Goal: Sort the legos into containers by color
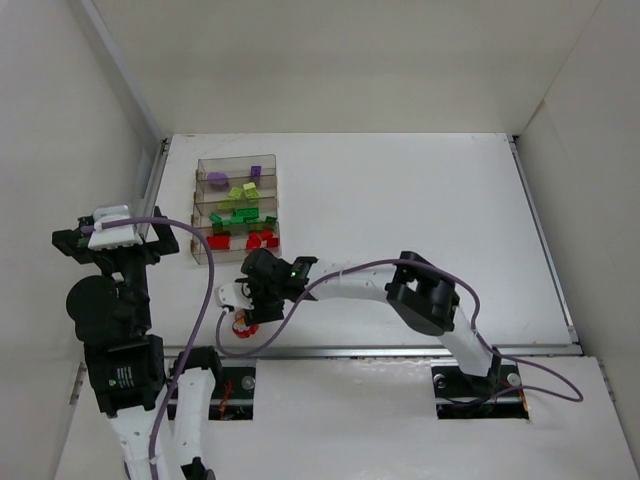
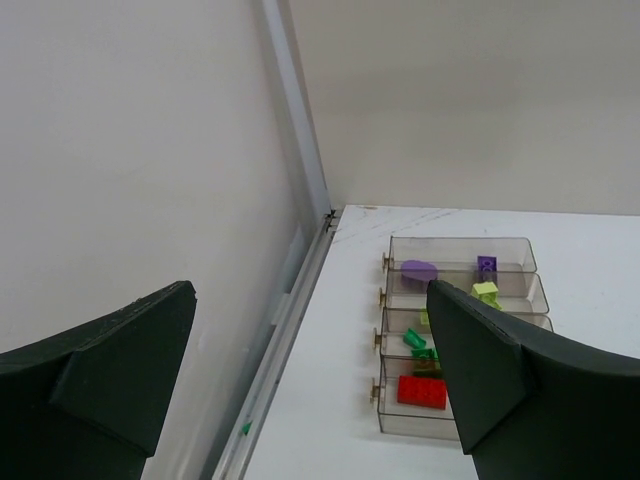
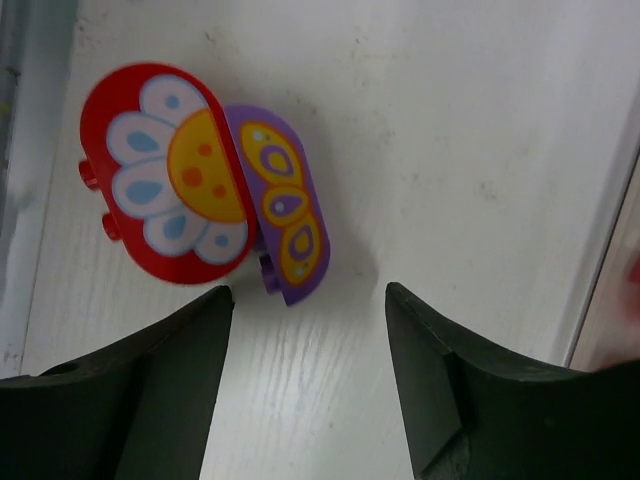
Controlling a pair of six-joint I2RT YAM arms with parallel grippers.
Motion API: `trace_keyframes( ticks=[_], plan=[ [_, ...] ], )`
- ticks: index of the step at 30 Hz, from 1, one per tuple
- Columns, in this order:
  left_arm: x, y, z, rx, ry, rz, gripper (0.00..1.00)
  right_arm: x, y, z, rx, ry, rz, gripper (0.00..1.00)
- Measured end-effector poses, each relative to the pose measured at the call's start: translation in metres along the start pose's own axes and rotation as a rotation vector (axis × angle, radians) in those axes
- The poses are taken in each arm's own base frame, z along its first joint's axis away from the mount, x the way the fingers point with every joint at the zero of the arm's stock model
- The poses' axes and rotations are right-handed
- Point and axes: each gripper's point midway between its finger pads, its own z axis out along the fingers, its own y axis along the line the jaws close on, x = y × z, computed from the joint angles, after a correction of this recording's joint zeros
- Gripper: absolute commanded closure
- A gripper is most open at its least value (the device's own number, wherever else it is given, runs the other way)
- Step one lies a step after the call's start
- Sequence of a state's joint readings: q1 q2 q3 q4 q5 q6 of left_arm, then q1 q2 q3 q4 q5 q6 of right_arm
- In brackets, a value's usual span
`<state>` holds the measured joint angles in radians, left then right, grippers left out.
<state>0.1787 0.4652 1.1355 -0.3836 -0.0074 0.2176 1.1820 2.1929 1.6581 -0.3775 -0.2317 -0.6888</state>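
The containers are a clear brownish tray (image 1: 237, 158) with narrow compartments at the table's left. It holds purple legos (image 1: 217, 181), lime ones (image 1: 240, 192), green ones (image 1: 228, 215) and red ones (image 1: 262, 240). The left wrist view shows the tray (image 2: 395, 300) too, with a red brick (image 2: 421, 391) nearest. A red-white flower piece (image 3: 170, 175) joined to a purple piece (image 3: 285, 205) lies on the table near the front edge (image 1: 242, 325). My right gripper (image 3: 308, 295) hangs open just short of it, nothing between its fingers. My left gripper (image 2: 310, 290) is open and raised beside the tray.
A metal rail (image 2: 290, 300) runs along the table's left edge beside the white wall. The table's front edge strip (image 1: 400, 350) lies just in front of the flower piece. A small green bit (image 2: 246, 428) lies in the rail.
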Motion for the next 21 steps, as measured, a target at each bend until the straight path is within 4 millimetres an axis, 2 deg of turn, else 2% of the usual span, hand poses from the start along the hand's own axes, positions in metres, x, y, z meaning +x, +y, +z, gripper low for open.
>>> trace_keyframes(
  ticks=[5, 9, 12, 14, 17, 21],
  plan=[
    [0.0, 0.001, 0.0, -0.004, -0.001, -0.007, 0.0, -0.015, -0.003, 0.012, -0.001, -0.027, -0.031, 0.33],
    [0.0, 0.001, 0.0, -0.006, 0.0, -0.01, 0.0, -0.018, -0.006, 0.015, 0.005, -0.035, -0.037, 0.34],
    [0.0, 0.001, 0.0, -0.008, 0.0, -0.01, 0.0, -0.02, -0.009, 0.017, 0.008, -0.039, -0.047, 0.44],
    [0.001, 0.001, 0.0, -0.008, 0.002, -0.01, 0.0, -0.02, -0.008, 0.018, 0.004, -0.04, -0.051, 0.57],
    [0.002, 0.001, 0.001, -0.007, 0.005, -0.011, 0.0, -0.02, -0.006, 0.02, -0.006, -0.043, -0.057, 0.57],
    [0.004, 0.0, 0.001, -0.006, 0.009, -0.012, 0.0, -0.022, -0.003, 0.02, -0.015, -0.048, -0.064, 0.63]
  ],
)
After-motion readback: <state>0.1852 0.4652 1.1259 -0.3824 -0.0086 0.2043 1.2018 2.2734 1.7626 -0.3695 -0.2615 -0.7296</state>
